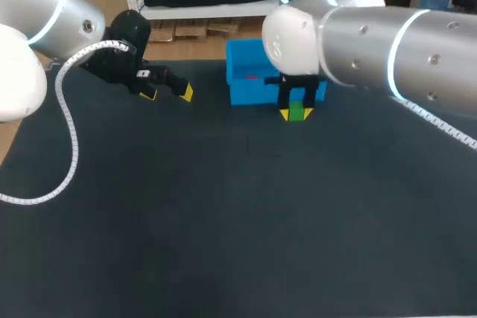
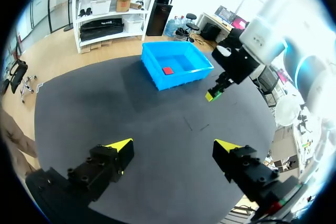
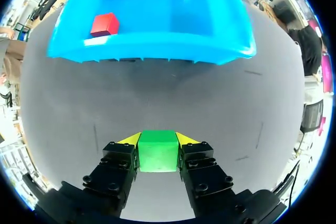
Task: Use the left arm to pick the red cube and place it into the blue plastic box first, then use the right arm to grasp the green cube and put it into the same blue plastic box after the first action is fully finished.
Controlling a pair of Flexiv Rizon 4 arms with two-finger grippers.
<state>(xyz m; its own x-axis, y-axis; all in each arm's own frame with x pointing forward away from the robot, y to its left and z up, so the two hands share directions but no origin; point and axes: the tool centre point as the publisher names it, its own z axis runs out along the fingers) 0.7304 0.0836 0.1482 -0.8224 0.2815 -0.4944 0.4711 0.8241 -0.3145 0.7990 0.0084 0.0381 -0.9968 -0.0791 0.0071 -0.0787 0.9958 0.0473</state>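
Green cube [image 3: 157, 150] between right jaws, red cube [image 3: 104, 24] in box [image 3: 157, 45]

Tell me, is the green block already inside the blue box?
No, the green block sits clamped between the fingers of the right hand, on the near side of the blue box.

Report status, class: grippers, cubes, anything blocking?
Left gripper open, empty. Right gripper shut on small green cube, short of blue plastic box. Small red cube already inside box. Path clear.
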